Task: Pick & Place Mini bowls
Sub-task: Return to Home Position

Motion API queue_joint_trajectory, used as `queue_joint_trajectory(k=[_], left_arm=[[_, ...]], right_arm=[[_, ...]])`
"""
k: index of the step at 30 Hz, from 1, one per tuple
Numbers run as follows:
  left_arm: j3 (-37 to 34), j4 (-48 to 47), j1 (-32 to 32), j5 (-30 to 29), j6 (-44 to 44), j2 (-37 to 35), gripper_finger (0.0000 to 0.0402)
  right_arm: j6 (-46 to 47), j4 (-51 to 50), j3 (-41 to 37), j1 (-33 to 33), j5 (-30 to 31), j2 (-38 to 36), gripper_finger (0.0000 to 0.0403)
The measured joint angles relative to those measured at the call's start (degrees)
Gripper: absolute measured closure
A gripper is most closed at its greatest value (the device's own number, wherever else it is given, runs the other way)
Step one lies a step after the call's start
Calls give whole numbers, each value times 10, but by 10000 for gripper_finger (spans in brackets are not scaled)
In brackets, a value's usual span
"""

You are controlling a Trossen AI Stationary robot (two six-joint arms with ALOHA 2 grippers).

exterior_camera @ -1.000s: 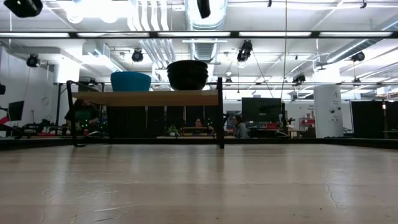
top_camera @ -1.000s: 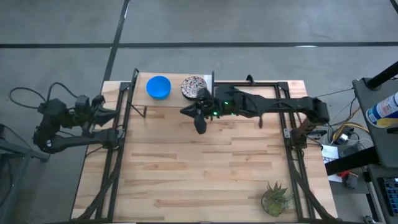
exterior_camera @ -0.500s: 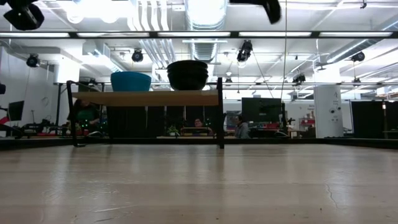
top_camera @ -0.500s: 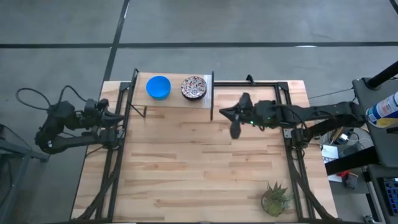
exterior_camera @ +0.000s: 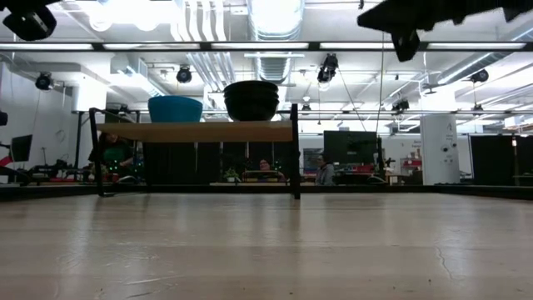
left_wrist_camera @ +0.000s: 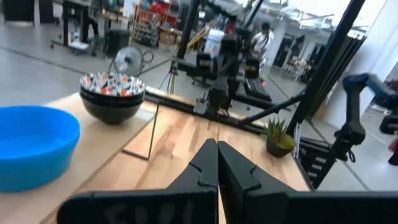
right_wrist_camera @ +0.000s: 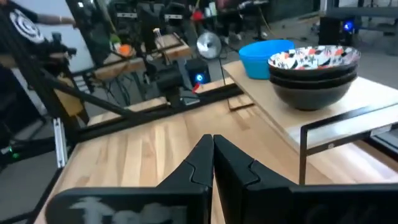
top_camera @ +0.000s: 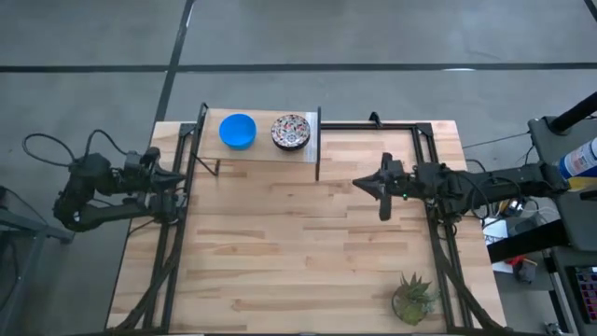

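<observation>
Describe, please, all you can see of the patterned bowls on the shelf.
The patterned bowls stand nested upright on the pale wooden shelf, near one end. Outsides look dark, glossy, ceramic; the top inside is white with red and dark ornament. Only the shelf touches them; the blue bowl sits apart.

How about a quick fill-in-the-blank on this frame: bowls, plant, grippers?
1. On the shelf, the stack next to the patterned bowls is plain ____.
2. The right gripper hangs above the table with its fingers ____.
3. The potted plant stands near the table's front corner on the ____ arm's side.
4. The left gripper, over the table's left edge, has shut fingers that hold ____.

Missing words: blue; shut; right; nothing.
</observation>
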Motion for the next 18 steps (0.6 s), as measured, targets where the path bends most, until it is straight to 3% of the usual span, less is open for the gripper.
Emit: queue_joint_trajectory(k=[6, 14, 18], left_arm=[[-5, 22, 0, 0, 17, -26, 402], [-26, 36, 0, 54, 21, -26, 401], [-33, 69, 0, 54, 19, -27, 401]], right_arm=[[9, 93, -93, 0, -2, -71, 394], [0, 101, -160, 0, -3, -171, 394], [-6, 100, -181, 0, -2, -215, 394]])
